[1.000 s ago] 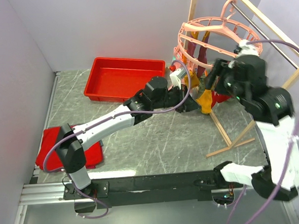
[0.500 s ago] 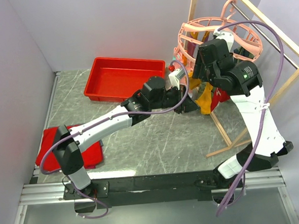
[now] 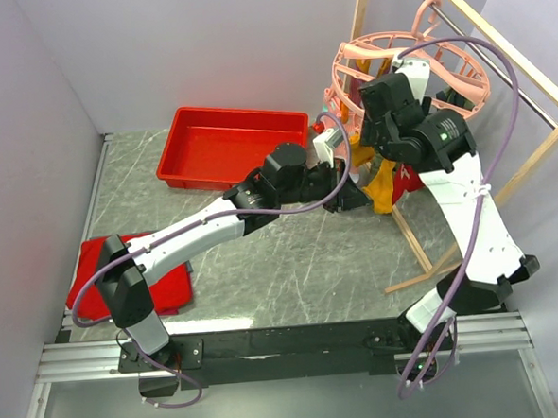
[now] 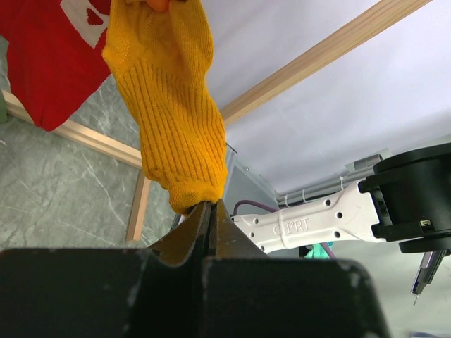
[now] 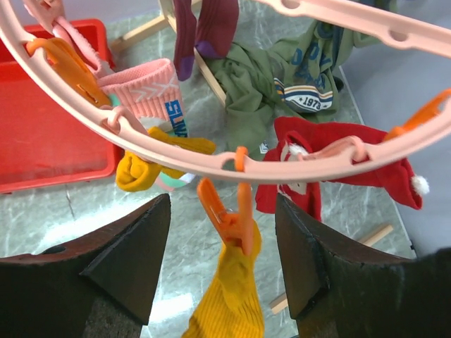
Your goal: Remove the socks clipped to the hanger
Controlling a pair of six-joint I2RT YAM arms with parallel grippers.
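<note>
Pink hanger [image 3: 375, 42] sits upper right of your top view, with the mustard sock [image 3: 384, 191] hanging below it.

Left wrist view: you see the left gripper [image 4: 209, 205] pressed together, pinching that sock's lower end at centre.

Right wrist view: the right gripper [image 5: 222, 239] is spread, flanking the orange clip [image 5: 224, 211] at lower centre.
</note>
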